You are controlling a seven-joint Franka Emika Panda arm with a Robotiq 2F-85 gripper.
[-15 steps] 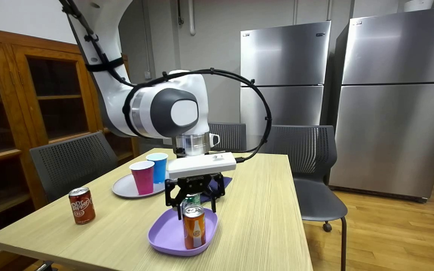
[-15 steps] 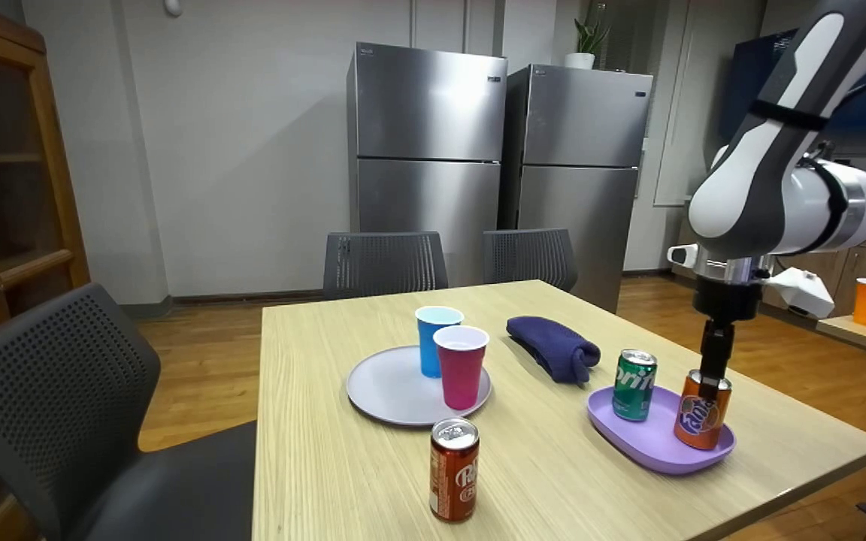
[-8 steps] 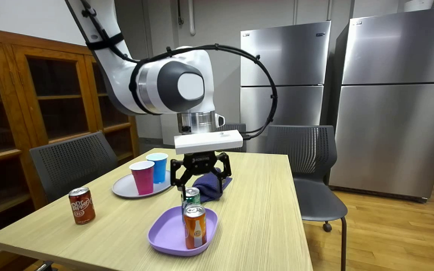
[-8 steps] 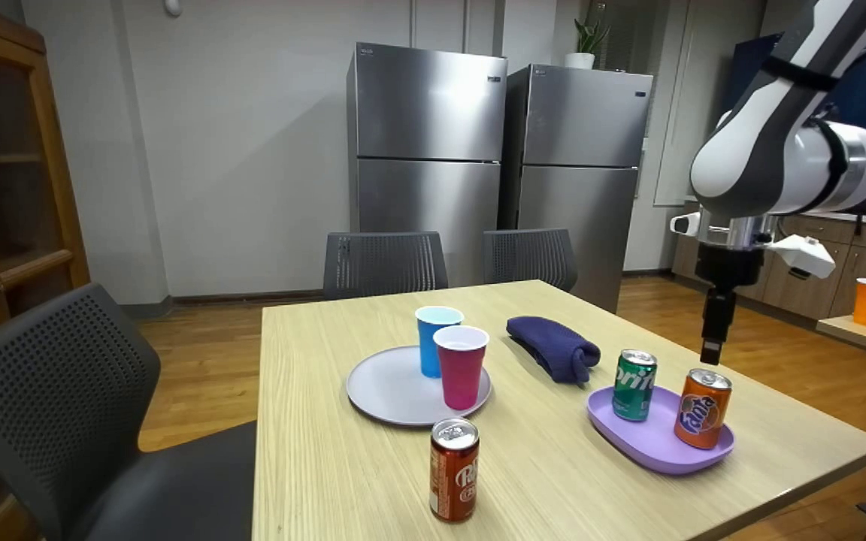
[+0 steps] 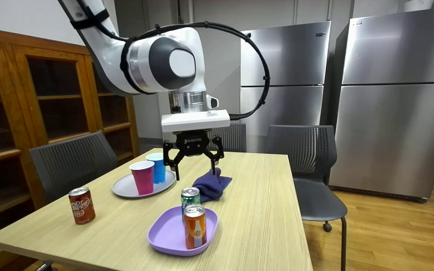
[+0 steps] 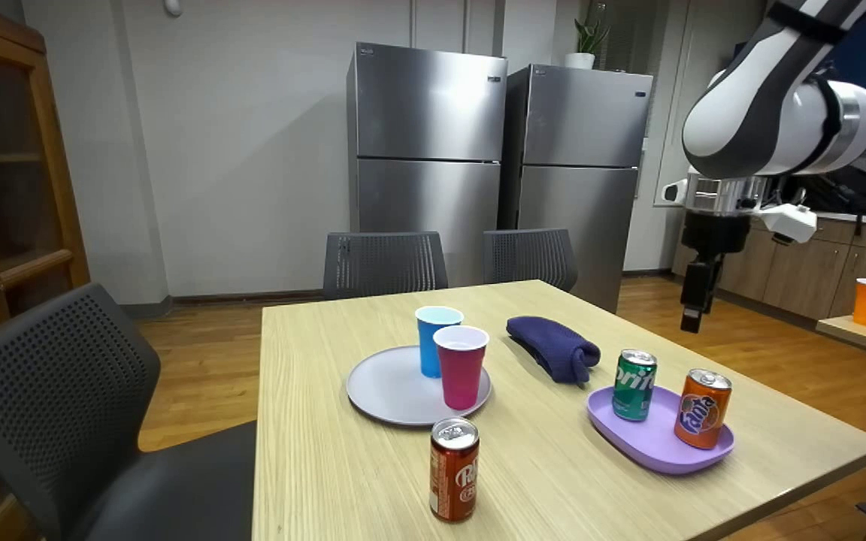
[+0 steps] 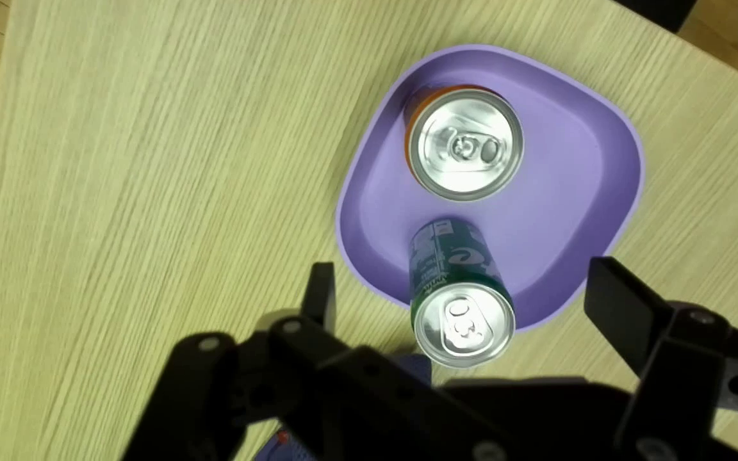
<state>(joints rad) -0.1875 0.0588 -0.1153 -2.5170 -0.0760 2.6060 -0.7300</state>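
My gripper point(image 5: 196, 174) is open and empty, pointing down well above the table; it also shows in an exterior view point(image 6: 691, 321). In the wrist view its fingers point(image 7: 462, 275) are spread on either side of the green Sprite can point(image 7: 462, 323), apart from it and above it. The Sprite can point(image 6: 634, 387) and the orange Fanta can point(image 6: 702, 412) stand upright in the purple tray point(image 6: 658, 454). In an exterior view the Fanta can point(image 5: 195, 227) partly hides the Sprite can point(image 5: 190, 194). A folded navy cloth point(image 5: 211, 186) lies behind the tray.
A Dr Pepper can point(image 5: 81, 205) stands upright on the table point(image 5: 254, 226). A grey plate point(image 6: 380, 391) holds a pink cup point(image 6: 461, 368) and a blue cup point(image 6: 437, 338). Dark chairs point(image 5: 300, 169) stand around the table. Refrigerators point(image 5: 394, 131) stand behind.
My gripper has risen from around the top of the Fanta can and shifted toward the Sprite can's side. The Fanta can stays in the tray. The other objects have not moved.
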